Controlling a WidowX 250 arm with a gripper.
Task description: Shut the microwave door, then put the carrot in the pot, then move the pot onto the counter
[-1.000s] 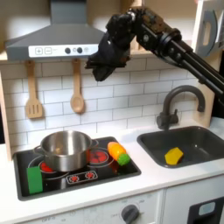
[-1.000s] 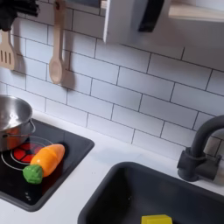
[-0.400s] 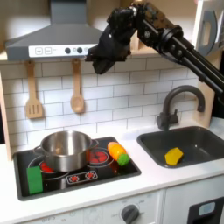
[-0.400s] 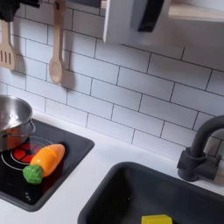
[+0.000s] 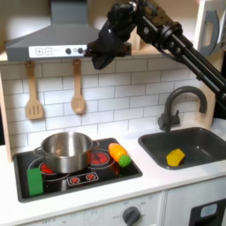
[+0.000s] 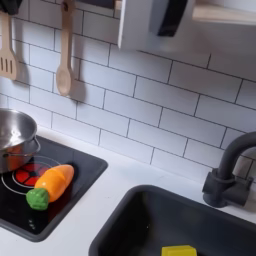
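While the hand hangs high in front of the extractor hood, the carrot lies far below it and a little toward the first exterior view's right, on the black hob. That drop, nearly straight down with a small shift rightward, is what the coming move seems to turn on. The dark fingers blur against the tiles, so I cannot tell whether they stand apart or together; nothing appears to be carried in them.

In the second exterior view the carrot lies flat with its long axis slanted, green end toward the near edge of the hob and orange end pointing back toward the wall. A grasp across that axis would likely suit it.

The pot stands below the hand and slightly to the first exterior view's left, lidless, on a burner just beside the carrot; they are near but I cannot tell if they touch. A green block lies on the hob in front of the pot, well clear of the descent. Two wooden utensils hang on the wall beneath the hand, close to its downward path. The tap and the sink with its yellow piece lie off to the side, well apart. The white desk borders the hob in front.
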